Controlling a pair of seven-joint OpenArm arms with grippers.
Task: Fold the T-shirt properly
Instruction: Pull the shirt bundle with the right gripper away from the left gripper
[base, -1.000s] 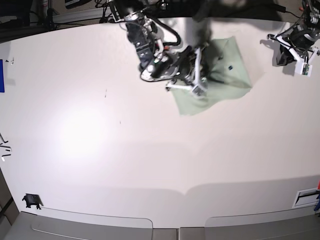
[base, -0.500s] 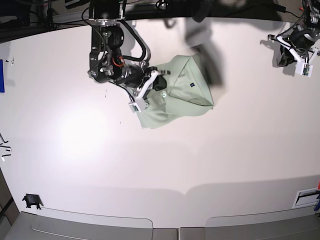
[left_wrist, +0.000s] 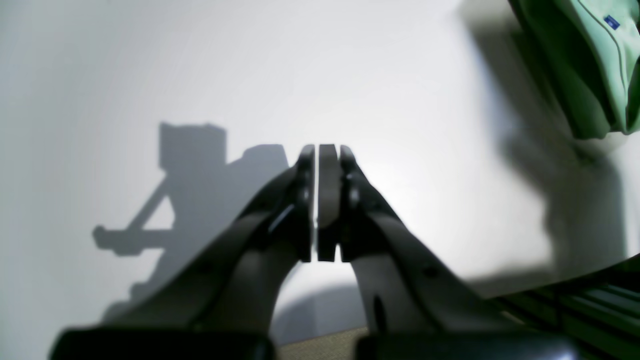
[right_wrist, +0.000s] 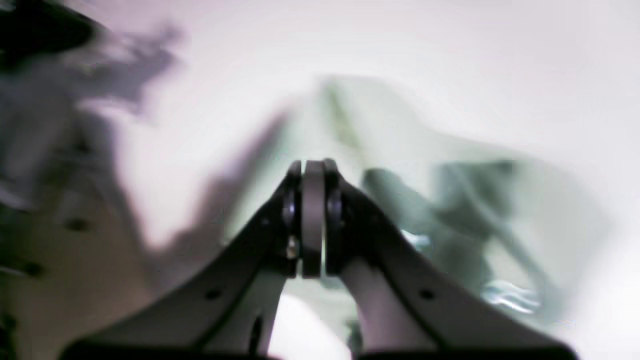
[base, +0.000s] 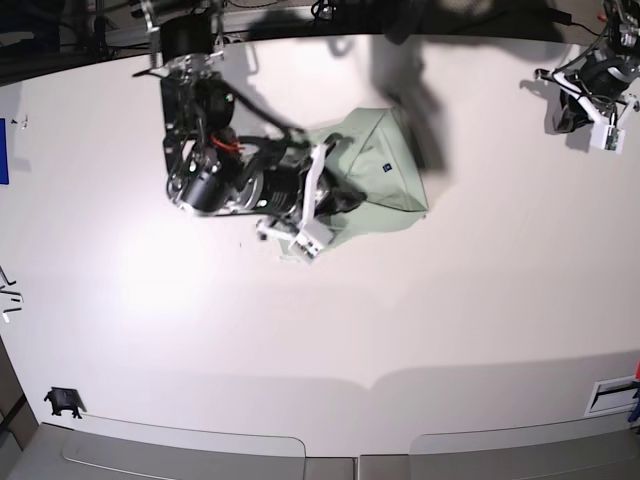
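Toward the far edge of the white counter (base: 330, 330), about at the centre as I face it, lies the T-shirt (base: 385, 175), a compact pale green bundle with a small dark blue tag uppermost. Its outline is uneven: one side rises to a blunt corner, and the visible layers do not meet edge to edge. The right claw (base: 335, 203) is poised over the bundle and partly hides it from where I stand. Principal hazard: should its tips drag across the cloth, they would probably catch a loose upper layer and pull the fold open. A second hazard is a push at one end only, which could skew the whole bundle, since nothing appears to pin the opposite side. Right claw: fingers drawn together, no cloth evident between them; whether the tips touch the shirt cannot be told, the close view being blurred. Left claw (left_wrist: 317, 252): fingers likewise together, nothing held, set well apart from the shirt near the counter's far right corner.
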